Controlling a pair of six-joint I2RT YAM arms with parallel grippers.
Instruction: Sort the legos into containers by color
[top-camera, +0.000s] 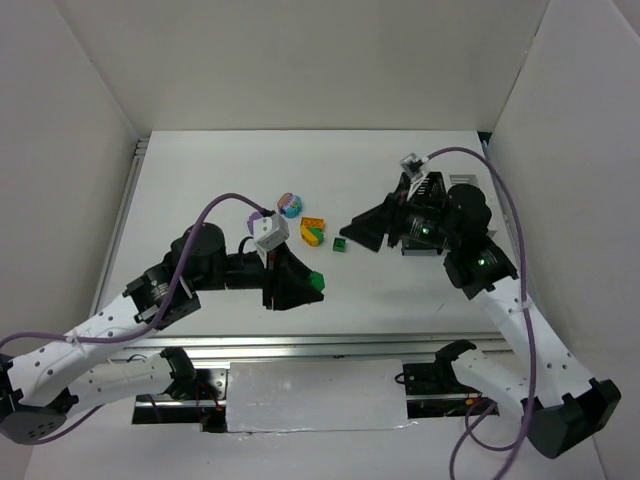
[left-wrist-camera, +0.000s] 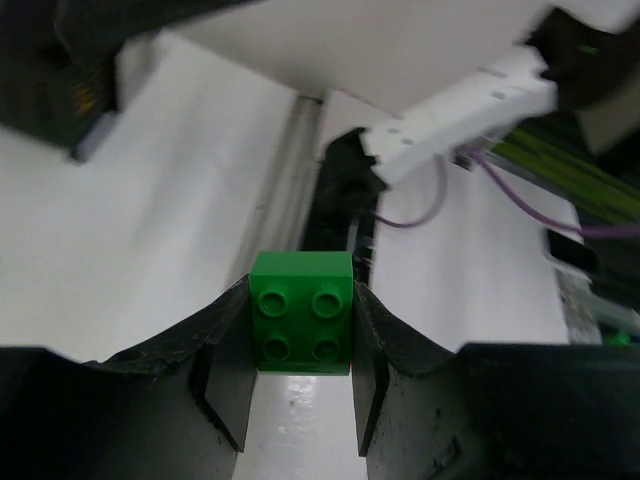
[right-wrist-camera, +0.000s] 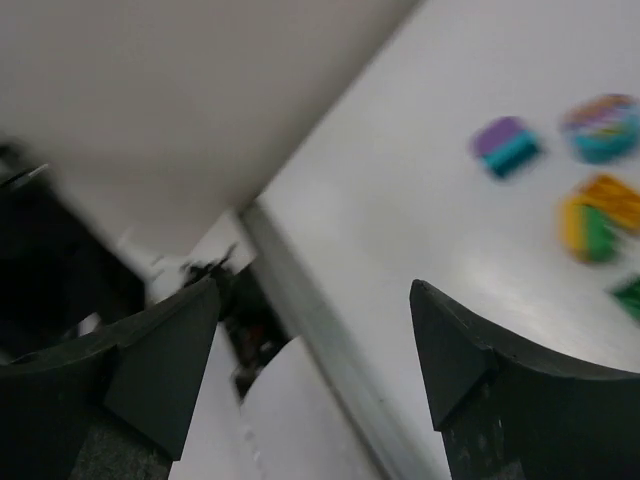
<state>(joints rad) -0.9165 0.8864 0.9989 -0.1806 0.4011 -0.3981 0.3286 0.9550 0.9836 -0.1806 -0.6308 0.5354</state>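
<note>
top view: the left gripper (top-camera: 300, 286) is shown high over the white table (top-camera: 200, 180), near its front edge, with a green lego (top-camera: 316, 281) at its tip. the right gripper (top-camera: 358, 235) is aimed leftward at mid-table. a small green brick (top-camera: 340, 244) lies just beside its tip, and a yellow-and-orange stack (top-camera: 313, 232) lies near it. a purple-and-teal piece (top-camera: 290, 205) lies a little farther back. a black slatted container (top-camera: 432, 183) is partly seen behind the right arm; the white bins cannot be made out.

left wrist view: the green lego (left-wrist-camera: 301, 312), two studs by two, is clamped between the two black fingers (left-wrist-camera: 225, 370) of the left gripper (left-wrist-camera: 300, 345). its studs are turned toward the camera.

right wrist view (blurred): the fingers (right-wrist-camera: 165, 360) of the right gripper (right-wrist-camera: 315, 350) are spread wide, and nothing is held between them. the loose legos are seen well apart from the fingers. they are a purple-and-teal stack (right-wrist-camera: 505, 146), a multicoloured piece (right-wrist-camera: 603, 127), a yellow, orange and green group (right-wrist-camera: 597, 215), and a green brick (right-wrist-camera: 630, 297) cut off by the frame edge.
</note>
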